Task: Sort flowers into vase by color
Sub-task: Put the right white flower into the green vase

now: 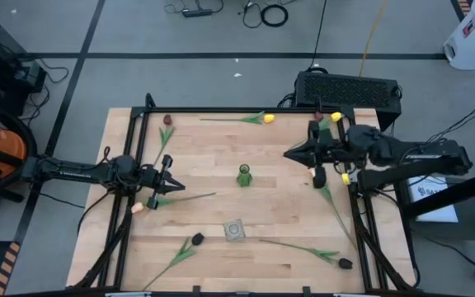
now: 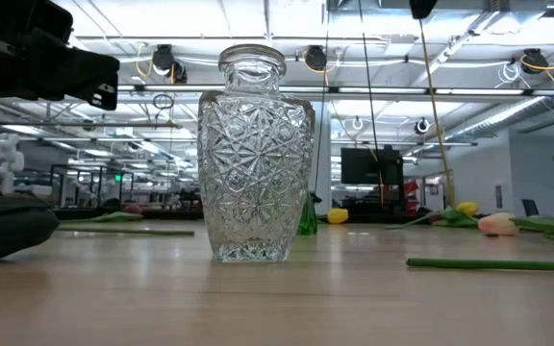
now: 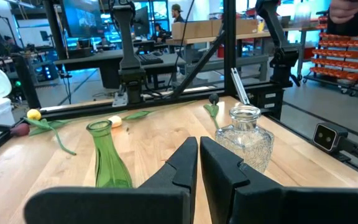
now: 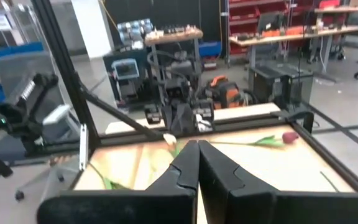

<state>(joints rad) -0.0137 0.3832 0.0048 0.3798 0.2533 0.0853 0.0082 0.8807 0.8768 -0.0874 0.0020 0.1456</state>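
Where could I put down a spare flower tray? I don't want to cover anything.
Bare wood lies between the green vase and the yellow tulip at the far edge, and along the near edge between the two dark tulips. It is crowded around the right gripper.

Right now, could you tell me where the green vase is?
In the high view the green vase stands near the table's centre, between the two grippers, with the clear vase nearer the front edge.

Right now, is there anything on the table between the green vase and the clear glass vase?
No. In the high view, only bare wood lies between the green vase and the glass vase.
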